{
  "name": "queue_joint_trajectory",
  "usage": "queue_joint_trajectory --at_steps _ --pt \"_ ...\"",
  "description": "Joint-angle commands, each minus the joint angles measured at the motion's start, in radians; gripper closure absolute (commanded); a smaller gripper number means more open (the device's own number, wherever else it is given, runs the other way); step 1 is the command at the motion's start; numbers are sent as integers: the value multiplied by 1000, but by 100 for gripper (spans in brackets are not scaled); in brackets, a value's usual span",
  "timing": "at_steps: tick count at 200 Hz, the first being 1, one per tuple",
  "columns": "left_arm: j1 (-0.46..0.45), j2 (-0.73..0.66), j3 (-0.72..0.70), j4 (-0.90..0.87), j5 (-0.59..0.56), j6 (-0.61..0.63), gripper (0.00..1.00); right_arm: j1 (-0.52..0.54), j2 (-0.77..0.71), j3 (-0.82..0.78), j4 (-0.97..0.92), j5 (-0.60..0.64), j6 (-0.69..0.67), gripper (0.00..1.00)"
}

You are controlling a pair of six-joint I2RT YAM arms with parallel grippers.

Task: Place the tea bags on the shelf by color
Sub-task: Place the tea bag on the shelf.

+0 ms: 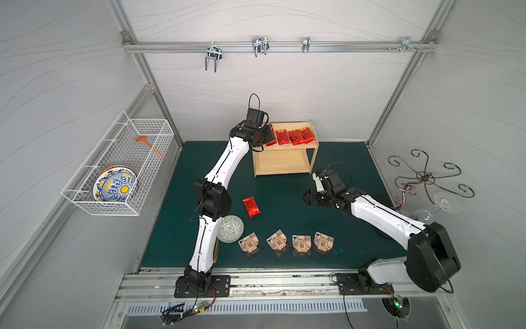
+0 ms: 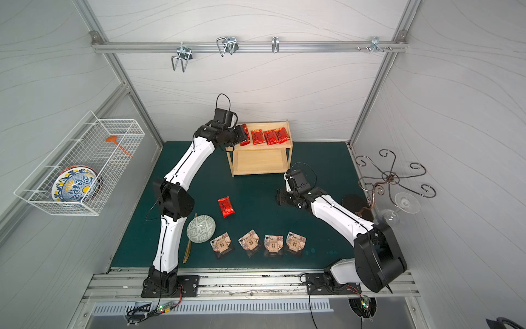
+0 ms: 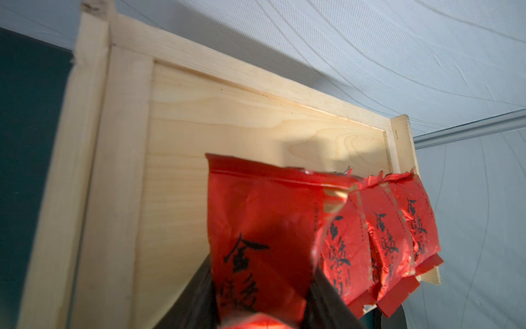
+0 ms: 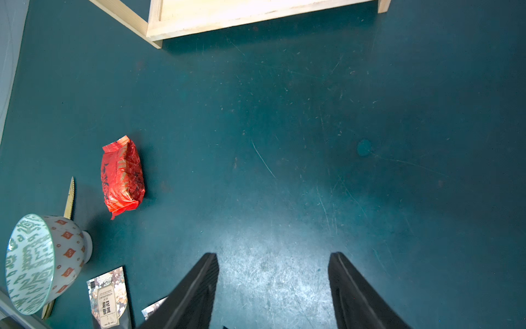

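The pine shelf point(image 1: 284, 172) stands at the back of the green mat. Three red tea bags point(image 1: 296, 137) lie in a row on its top tier; the lower tier is bare. My left gripper point(image 3: 260, 267) is shut on another red tea bag point(image 3: 256, 216), held over the left end of the top tier beside that row. One red tea bag point(image 1: 251, 206) lies loose mid-mat, also in the right wrist view as the red tea bag point(image 4: 122, 178). Several tan tea bags point(image 1: 301, 245) stand in a row near the front edge. My right gripper point(image 4: 273, 256) hangs open over bare mat, right of the shelf's front.
A green-patterned bowl point(image 1: 230, 228) sits by the left arm, with a gold serrated knife point(image 2: 189, 242) beside it. A white wire basket point(image 1: 119, 168) holding a plate hangs on the left wall. A metal stand point(image 1: 424, 178) with glasses is at the right.
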Motion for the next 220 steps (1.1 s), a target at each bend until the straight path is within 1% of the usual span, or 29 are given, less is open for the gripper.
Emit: queue_joint_trajectory --at_steps 1,60,103,149,168,186,209,220 --pt "-10 24 19 27 5 -6 52 -5 -12 -9 11 -9 14 33" --pt "-10 18 15 6 -31 -11 48 -5 -4 -8 17 -18 17 33" --pt "-16 10 12 10 -31 -8 42 -5 -4 -4 17 -17 15 33" --pt "-23 -12 24 1 -34 -9 41 -5 -11 6 6 -3 10 33" --pt "-25 -60 28 -26 -75 -3 41 -5 -15 13 -1 3 8 33" --pt "-24 -126 19 -67 -150 9 39 -5 -22 14 2 2 6 33" --pt "-22 -208 -30 -121 -241 11 38 -5 -34 13 3 -13 10 33" --pt "-25 -252 -84 -151 -268 -6 38 -5 -43 9 3 -11 10 33"
